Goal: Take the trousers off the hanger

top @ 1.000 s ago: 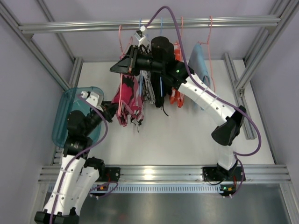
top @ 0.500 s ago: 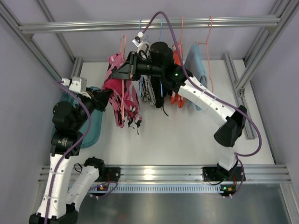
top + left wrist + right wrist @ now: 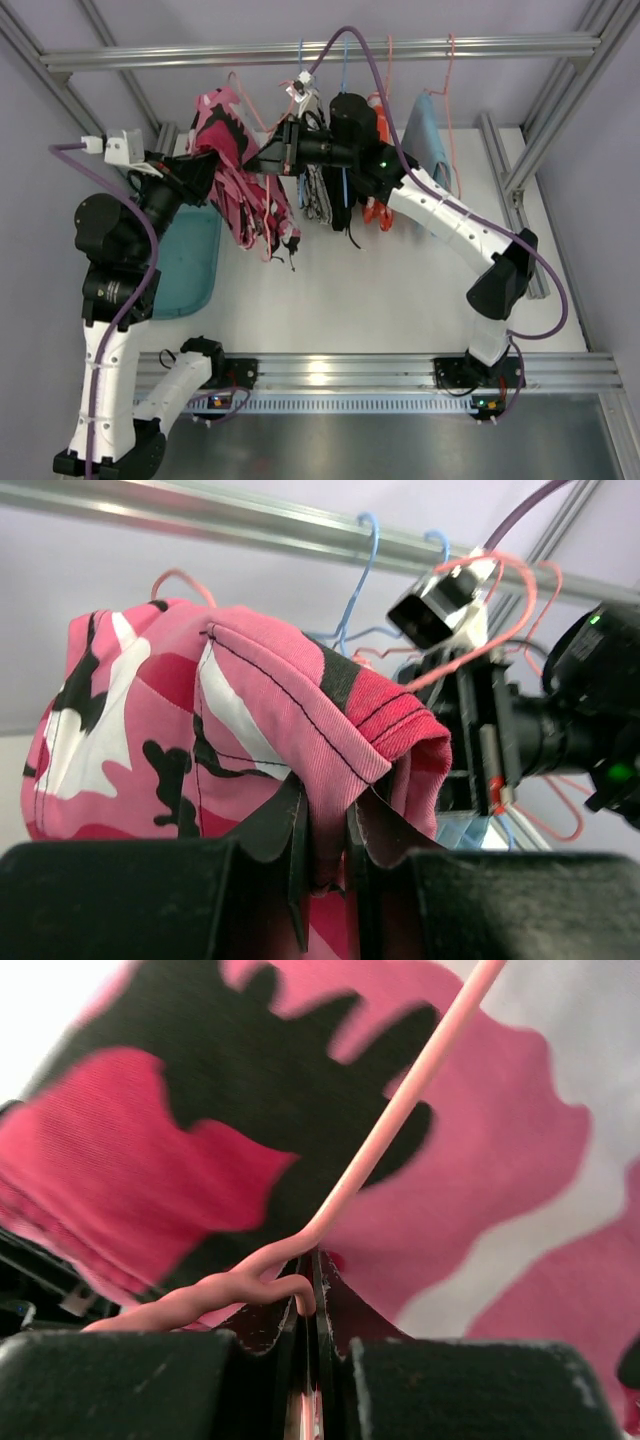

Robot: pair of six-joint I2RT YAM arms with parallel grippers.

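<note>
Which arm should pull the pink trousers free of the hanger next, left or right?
Left. The left gripper is shut on the pink trousers, so it can likely draw them away; the right gripper pinches the pink hanger and looks suited to steadying it.

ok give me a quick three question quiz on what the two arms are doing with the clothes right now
1. What is the left gripper shut on?
A) a blue hanger
B) the pink trousers
C) the teal tray
2. True or false: the right gripper is open and holds nothing.
3. Fill in the blank: the right gripper is pinching the thin wire of a pink ____.

Key: 1 B; 2 false; 3 hanger
</note>
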